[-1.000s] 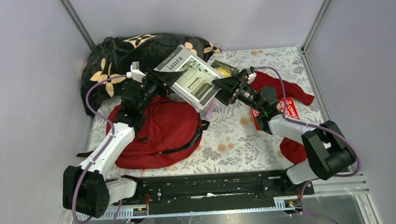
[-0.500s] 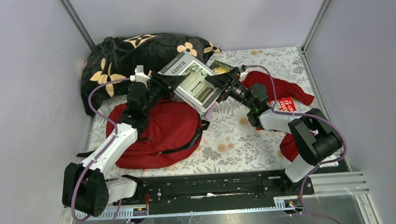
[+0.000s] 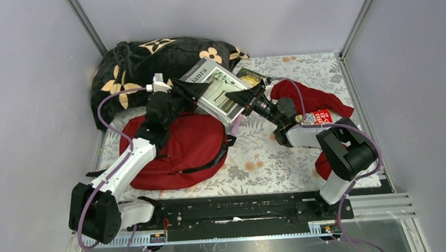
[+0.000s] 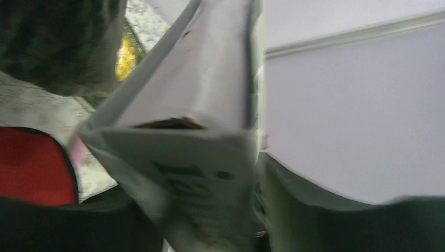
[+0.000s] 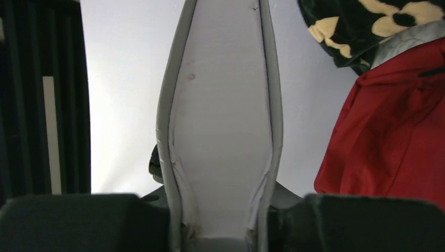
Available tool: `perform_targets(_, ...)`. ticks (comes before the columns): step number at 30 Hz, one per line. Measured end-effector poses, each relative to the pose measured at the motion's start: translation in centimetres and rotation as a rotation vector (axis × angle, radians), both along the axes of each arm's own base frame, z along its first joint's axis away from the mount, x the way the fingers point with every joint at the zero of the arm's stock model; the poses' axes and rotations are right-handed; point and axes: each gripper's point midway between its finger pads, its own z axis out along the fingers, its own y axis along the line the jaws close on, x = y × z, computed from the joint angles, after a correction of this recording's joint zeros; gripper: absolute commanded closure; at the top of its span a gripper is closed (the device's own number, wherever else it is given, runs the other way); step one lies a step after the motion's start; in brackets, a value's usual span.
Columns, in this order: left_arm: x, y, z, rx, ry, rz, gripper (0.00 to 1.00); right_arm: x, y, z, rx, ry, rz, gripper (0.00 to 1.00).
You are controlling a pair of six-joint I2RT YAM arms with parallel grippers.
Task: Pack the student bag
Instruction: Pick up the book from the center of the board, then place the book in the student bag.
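Right arm is shifting a little to the left, carrying the right tool [image 3: 237,96] onto the near right corner of the grey paperback [image 3: 217,91]. A second back this tool was standing wide beside the book; now its jaws are coming together on it. The right wrist view is showing the book's page edge running straight up between the two fingers, covers pinched in at the base, so I am reading this as a clamp on the book.

Left tool [image 3: 194,88] is opening its jaws at the book's left edge, with the book tilted and lifted off the surface. The book itself is sitting a little nearer and more to the right than before.

Meaning for the task: both tools are now at the book, which looks like a handover before it goes into the bag. Nothing is packed yet by this evidence.

Student bag [image 3: 181,149] is lying flat on the surface, left of centre, unmoved. It is sitting directly beneath and to the near side of the left tool, and to the near left of the right tool. The held book is hanging over the bag's far right edge. Whether its mouth is open, I cannot tell.
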Motion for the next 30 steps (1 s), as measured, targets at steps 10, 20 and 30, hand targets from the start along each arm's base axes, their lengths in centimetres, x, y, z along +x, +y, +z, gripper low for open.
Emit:
perform_targets(10, -0.6, 0.8, -1.0, 0.337, 0.032, 0.010, 0.01, -1.1, -6.9, 0.7, -0.179, -0.040, -0.128, 0.96)
perform_targets(20, -4.9, -9.0, -9.9, 1.117, 0.140, -0.107, 0.02, -1.8, -23.0, -2.9, -0.779, 0.081, -0.573, 0.93)
perform_targets(30, -7.1, -5.2, -21.2, 1.672, 0.331, -0.082, 0.15, -3.5, -23.9, -6.2, -0.905, 0.177, -0.510, 0.92)
